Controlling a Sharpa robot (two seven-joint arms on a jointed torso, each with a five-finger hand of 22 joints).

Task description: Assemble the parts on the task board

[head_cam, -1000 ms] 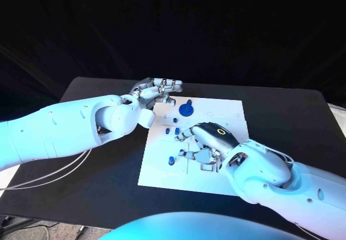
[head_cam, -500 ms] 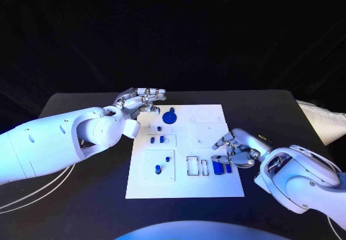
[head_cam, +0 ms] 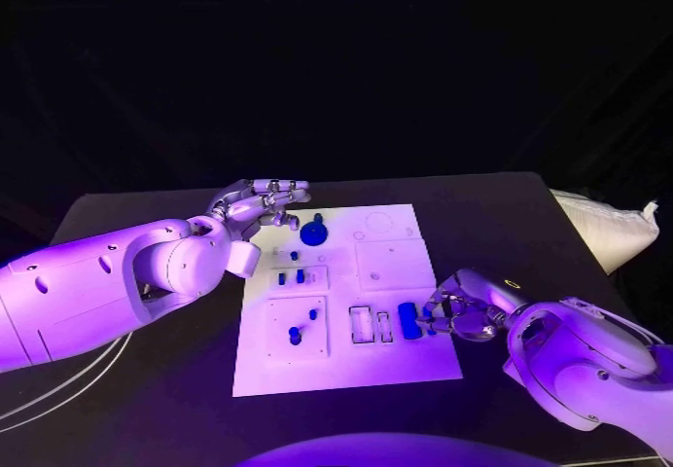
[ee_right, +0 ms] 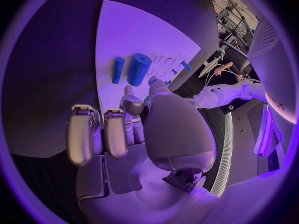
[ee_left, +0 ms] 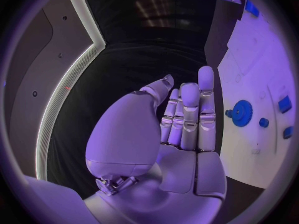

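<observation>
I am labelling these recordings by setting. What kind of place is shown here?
Probably a robotics lab or demo stand. A black table holds a white task board with small blue parts, black curtains hang behind it, and two robot arms work there, left hand and right hand.

— What colours are on the desk (head_cam: pixel 168 389)?
— It is black; the task board (head_cam: pixel 393 263) on it is plain white.
— And the parts (head_cam: pixel 408 319)?
— Blue, gear (head_cam: pixel 314 233) included. Both arms are white, hands silver.
</observation>
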